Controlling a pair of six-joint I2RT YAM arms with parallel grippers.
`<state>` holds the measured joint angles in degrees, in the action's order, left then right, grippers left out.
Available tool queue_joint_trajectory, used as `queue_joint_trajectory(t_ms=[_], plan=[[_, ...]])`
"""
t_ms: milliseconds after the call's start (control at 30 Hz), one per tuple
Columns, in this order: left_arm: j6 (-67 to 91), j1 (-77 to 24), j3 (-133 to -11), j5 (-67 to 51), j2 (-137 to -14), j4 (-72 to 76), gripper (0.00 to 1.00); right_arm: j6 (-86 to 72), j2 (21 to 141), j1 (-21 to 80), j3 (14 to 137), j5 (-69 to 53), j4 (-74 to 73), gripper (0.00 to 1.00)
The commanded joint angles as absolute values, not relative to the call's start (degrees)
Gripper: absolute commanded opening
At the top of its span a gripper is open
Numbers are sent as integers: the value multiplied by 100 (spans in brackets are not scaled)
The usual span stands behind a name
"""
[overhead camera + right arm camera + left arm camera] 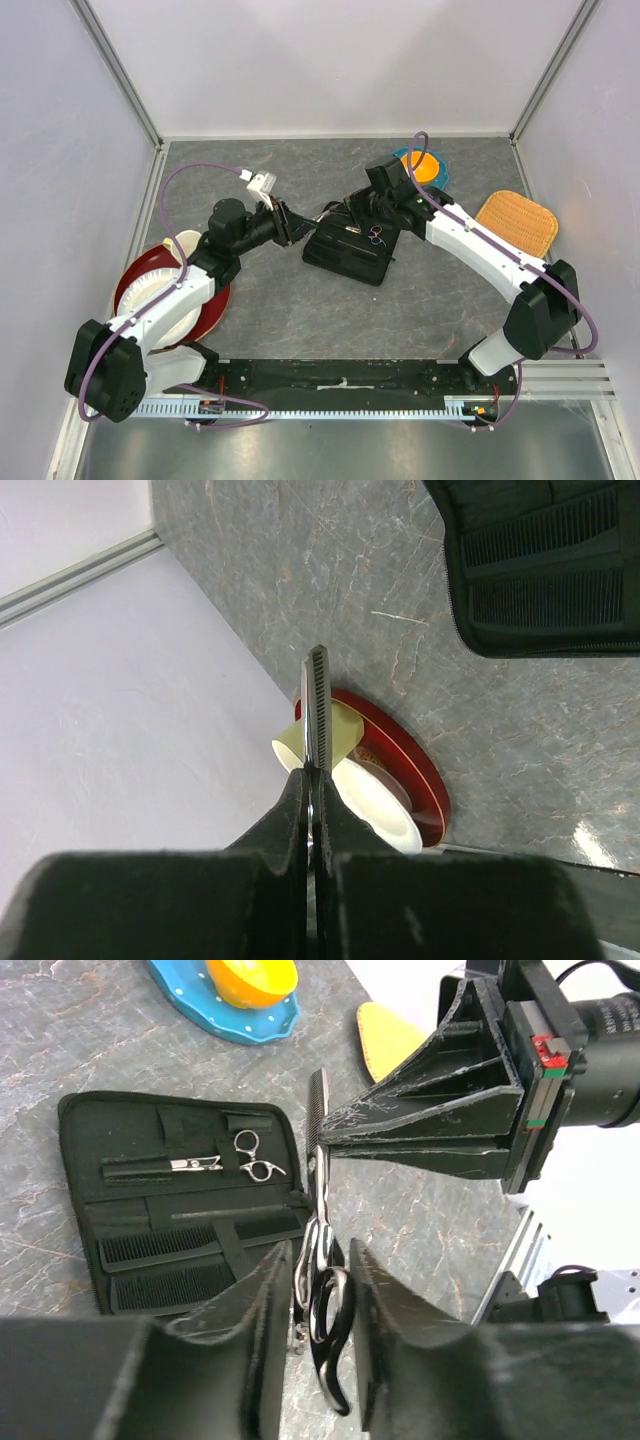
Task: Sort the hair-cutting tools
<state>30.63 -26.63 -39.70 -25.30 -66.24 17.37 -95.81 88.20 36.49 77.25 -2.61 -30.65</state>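
Note:
One pair of silver scissors (322, 1250) with a toothed blade (317, 705) hangs in the air between my two grippers. My left gripper (320, 1305) has its fingers against the finger loops on both sides. My right gripper (315, 785) is shut on the blade; it shows as a black wedge in the left wrist view (440, 1110). In the top view, the left gripper (290, 227) and the right gripper (338, 214) meet just left of the open black case (350, 252). The case (100, 1150) holds a second pair of scissors (220, 1164) and two black combs (170, 1248) (175, 1286).
A red plate (135, 280) with a white bowl (375, 800) and a pale yellow cup (345, 730) sits at the left. A blue plate (410, 158) with an orange item is at the back. A yellow woven mat (518, 222) lies at the right.

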Motion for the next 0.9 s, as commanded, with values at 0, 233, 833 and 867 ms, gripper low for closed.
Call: queue_joint_trajectory(t_ms=[0,233,833,867], plan=[[2654,-2769,-4218,-2382,-6574,1627,28,-9774,8894,3674,7708,-641,-2751,0],[2681,-2768,-4675,-1786,-6662,749,2,-9161,8912,3639,7708,-659,-2646,48],[2777,-2286,-5695,-940,-7058,-1336,2,-6373,8051,3059,6215,931,-4157,78],[2821,-2250,-5695,-1019,-7084,-1345,2,-6311,8033,3059,6144,966,-4157,79]])
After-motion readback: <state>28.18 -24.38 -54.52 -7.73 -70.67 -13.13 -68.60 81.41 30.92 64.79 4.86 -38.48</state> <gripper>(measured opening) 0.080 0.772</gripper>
